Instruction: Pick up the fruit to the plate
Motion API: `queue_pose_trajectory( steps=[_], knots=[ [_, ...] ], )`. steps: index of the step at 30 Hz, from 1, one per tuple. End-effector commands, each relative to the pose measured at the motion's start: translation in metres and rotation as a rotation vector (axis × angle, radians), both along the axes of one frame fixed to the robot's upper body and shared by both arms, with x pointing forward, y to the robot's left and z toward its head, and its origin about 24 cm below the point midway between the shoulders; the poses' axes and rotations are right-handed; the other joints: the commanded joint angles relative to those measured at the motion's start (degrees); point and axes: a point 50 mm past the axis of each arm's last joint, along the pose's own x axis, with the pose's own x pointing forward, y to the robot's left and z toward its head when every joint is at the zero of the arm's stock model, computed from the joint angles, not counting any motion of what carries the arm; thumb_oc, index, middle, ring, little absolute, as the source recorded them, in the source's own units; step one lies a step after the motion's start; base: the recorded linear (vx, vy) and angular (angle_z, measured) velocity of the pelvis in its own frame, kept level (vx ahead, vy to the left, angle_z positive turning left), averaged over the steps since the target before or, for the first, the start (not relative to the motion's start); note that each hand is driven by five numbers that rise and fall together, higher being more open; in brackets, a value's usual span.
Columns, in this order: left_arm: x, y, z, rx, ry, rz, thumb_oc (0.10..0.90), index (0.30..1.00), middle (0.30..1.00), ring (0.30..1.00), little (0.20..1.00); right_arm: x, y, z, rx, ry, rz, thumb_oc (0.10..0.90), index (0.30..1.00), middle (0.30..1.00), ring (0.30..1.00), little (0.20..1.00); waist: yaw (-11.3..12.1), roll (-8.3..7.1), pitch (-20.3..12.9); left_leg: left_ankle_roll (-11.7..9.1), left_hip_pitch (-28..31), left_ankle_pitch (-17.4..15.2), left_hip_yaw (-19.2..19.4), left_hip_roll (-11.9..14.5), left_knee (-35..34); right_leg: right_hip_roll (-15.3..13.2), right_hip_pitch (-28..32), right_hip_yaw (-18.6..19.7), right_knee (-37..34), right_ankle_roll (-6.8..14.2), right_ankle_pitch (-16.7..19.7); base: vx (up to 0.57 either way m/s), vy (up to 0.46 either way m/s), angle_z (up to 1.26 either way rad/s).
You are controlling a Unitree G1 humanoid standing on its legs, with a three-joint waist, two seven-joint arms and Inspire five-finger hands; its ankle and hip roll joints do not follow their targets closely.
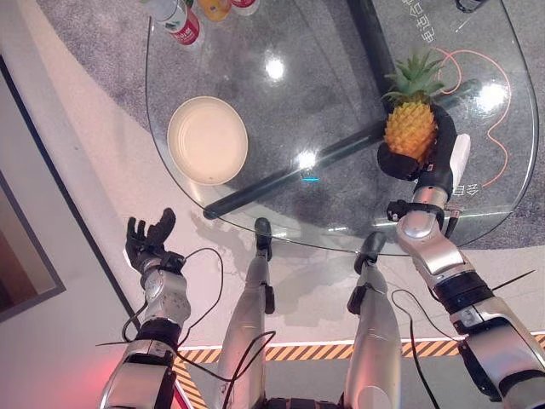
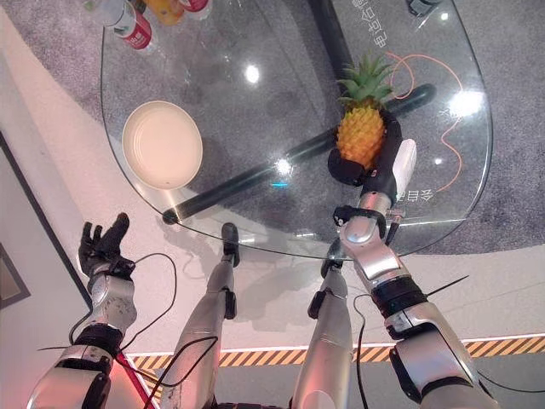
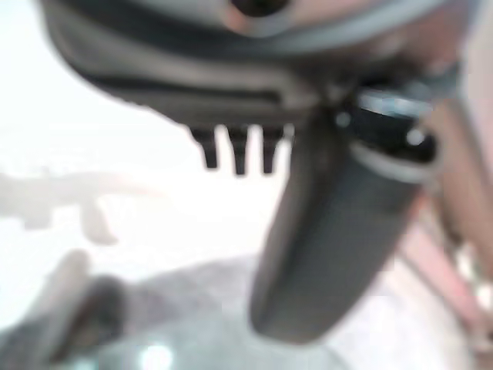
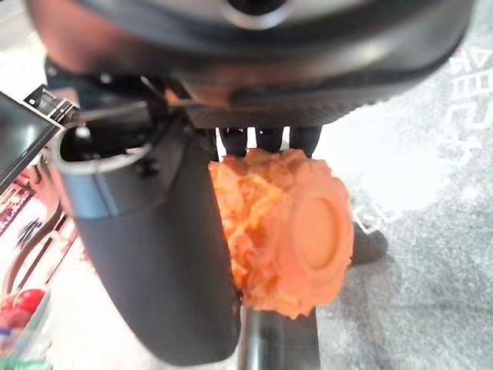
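Note:
An orange pineapple (image 1: 410, 128) with a green crown is held tipped over at the right side of the round glass table (image 1: 341, 51). My right hand (image 1: 433, 158) is shut on it, dark fingers curled round its lower body and the thumb on the near side. In the right wrist view the pineapple's base (image 4: 296, 231) sits between the thumb (image 4: 154, 254) and the fingers. A cream plate (image 1: 207, 139) lies bare at the table's left side. My left hand (image 1: 146, 240) hangs open off the table's near left edge, holding nothing.
Bottles (image 1: 180, 19) stand at the table's far left rim. A dark bar (image 1: 324, 158) runs diagonally under the glass. An orange cord (image 1: 494, 94) loops under the right side. A yellow-black striped line (image 1: 298, 349) marks the floor close to me.

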Motion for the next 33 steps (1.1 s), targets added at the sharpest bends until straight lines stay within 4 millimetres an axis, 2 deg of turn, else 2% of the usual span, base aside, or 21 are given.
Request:
queue_pose_trajectory(
  steps=[1, 10, 15, 21, 23, 27, 29, 30, 33],
  knots=[
    [-0.01, 0.044, 0.038, 0.106, -0.155, 0.224, 0.8, 0.9, 0.9, 0.9, 0.9, -0.011, 0.022, 0.028, -0.117, -0.172, 0.141, 0.1, 0.3, 0.3, 0.3, 0.2, -0.28, -0.34, -0.58, -3.69, 1.3, -4.72, -1.64, 3.75, 3.24, -0.26, -2.75, 0.23, -0.13, 0.8, 4.38, 0.0, 0.044, -0.03],
    [-0.011, 0.046, 0.088, 0.143, -0.407, 0.298, 0.8, 0.9, 0.9, 0.9, 0.9, -0.022, 0.039, 0.053, -0.271, -0.307, 0.229, 0.1, 0.3, 0.3, 0.3, 0.2, -0.58, 0.12, -0.58, -3.9, 1.96, -4.84, -0.79, 4.12, 3.05, -0.35, -2.35, 0.82, -0.01, 0.66, 3.75, 0.01, 0.048, -0.02],
    [-0.011, 0.036, 0.114, 0.208, -0.534, 0.27, 0.8, 0.9, 0.9, 0.9, 0.9, -0.026, 0.048, 0.057, -0.321, -0.339, 0.273, 0.1, 0.3, 0.3, 0.3, 0.2, -0.04, -0.08, -0.58, -3.84, 1.63, -4.7, -0.9, 4.09, 2.97, -0.34, -2.1, 0.54, -0.36, 0.57, 3.94, 0.0, -0.007, 0.0],
    [-0.006, 0.011, 0.145, 0.288, -0.679, 0.111, 0.8, 0.9, 0.9, 0.9, 0.9, -0.03, 0.06, 0.064, -0.348, -0.385, 0.311, 0.1, 0.3, 0.3, 0.3, 0.2, 0.69, -1.19, -0.58, -3.88, 1.25, -5.04, -1.17, 4.36, 2.98, -0.11, -1.2, -0.25, -0.85, 0.94, 3.72, 0.0, -0.069, 0.0],
    [-0.004, 0.008, 0.147, 0.285, -0.687, 0.073, 0.8, 0.9, 0.9, 0.9, 0.9, -0.031, 0.061, 0.066, -0.35, -0.393, 0.314, 0.1, 0.3, 0.3, 0.3, 0.2, 0.71, -1.28, -0.58, -3.81, 0.75, -4.71, -1.24, 4.34, 3.03, -0.07, -1.49, -0.31, -1.07, 0.89, 4.17, -0.01, -0.037, 0.0],
    [-0.004, -0.012, 0.156, 0.328, -0.761, -0.077, 0.8, 0.9, 0.9, 0.9, 0.9, -0.033, 0.066, 0.071, -0.383, -0.413, 0.341, 0.1, 0.3, 0.3, 0.3, 0.2, 0.84, -1.47, -0.58, -3.78, 1.01, -5.14, -1.39, 4.39, 3.21, -0.03, -0.89, -0.55, -1.14, 1.35, 4.03, 0.0, -0.035, 0.0],
    [-0.004, -0.014, 0.158, 0.325, -0.775, -0.1, 0.8, 0.9, 0.9, 0.9, 0.9, -0.033, 0.067, 0.072, -0.395, -0.418, 0.346, 0.1, 0.3, 0.3, 0.3, 0.2, 0.79, -1.45, -0.58, -3.73, 0.7, -4.78, -1.36, 4.32, 3.16, -0.07, -1.1, -0.58, -1.42, 1.29, 4.49, 0.0, 0.0, 0.0],
    [-0.001, -0.025, 0.161, 0.328, -0.805, -0.197, 0.8, 0.9, 0.9, 0.9, 0.9, -0.035, 0.069, 0.074, -0.428, -0.425, 0.364, 0.1, 0.3, 0.3, 0.3, 0.2, 0.81, -1.28, -0.58, -3.75, 1.2, -5.1, -1.31, 4.26, 3.07, -0.22, -0.64, -0.59, -1.5, 1.52, 4.26, 0.0, 0.0, 0.0],
    [0.001, -0.038, 0.164, 0.33, -0.824, -0.299, 0.8, 0.9, 0.9, 0.9, 0.9, -0.037, 0.072, 0.078, -0.464, -0.436, 0.383, 0.1, 0.3, 0.3, 0.3, 0.2, 0.78, -1.12, -0.58, -3.74, 1.11, -5.11, -1.37, 4.15, 3.21, -0.37, -0.64, -0.6, -1.55, 1.69, 4.42, 0.0, 0.0, 0.0]
  ],
)
